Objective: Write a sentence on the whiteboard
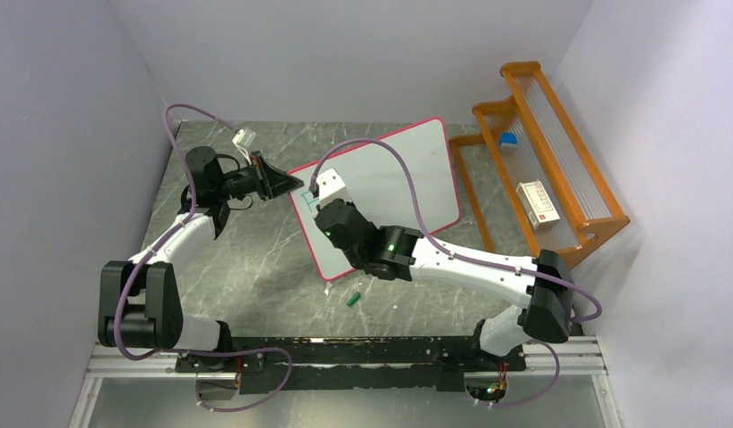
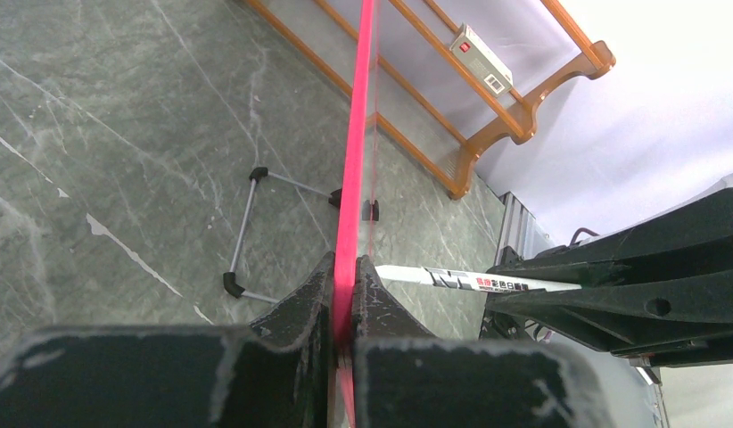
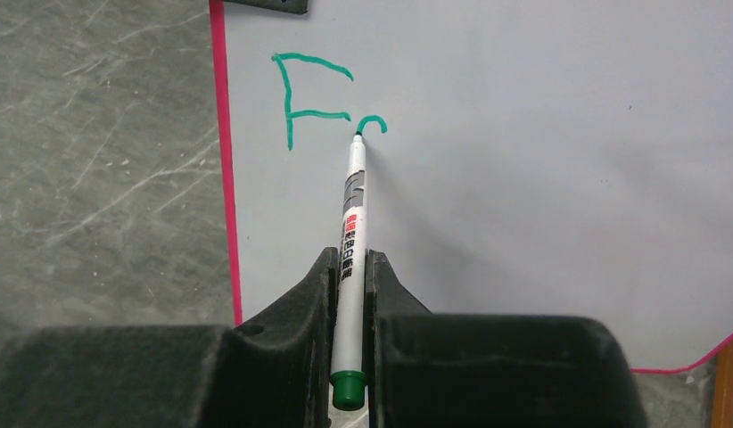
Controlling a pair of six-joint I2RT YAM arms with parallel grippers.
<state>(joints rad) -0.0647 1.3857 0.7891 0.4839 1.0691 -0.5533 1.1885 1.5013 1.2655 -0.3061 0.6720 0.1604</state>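
Against the one whiteboard (image 3: 523,178) standing on the table (image 1: 256,259), your right gripper (image 3: 350,267) was closed on one marker (image 3: 354,205). Its tip touched the sentence (image 3: 314,94): two green marks, an F and perhaps a half-made letter. Your left gripper (image 2: 343,294) was clamped on the board's pink edge.

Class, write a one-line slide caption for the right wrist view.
Right tool grips a white marker, tip on the whiteboard, where the sentence is only a green F and a curl.

You've got bright, even overhead light, soft shadows on the surface (image 1: 256,267). Left wrist view blows out top right. The marker (image 3: 353,223) casts a faint shadow on the whiteboard (image 3: 541,196).
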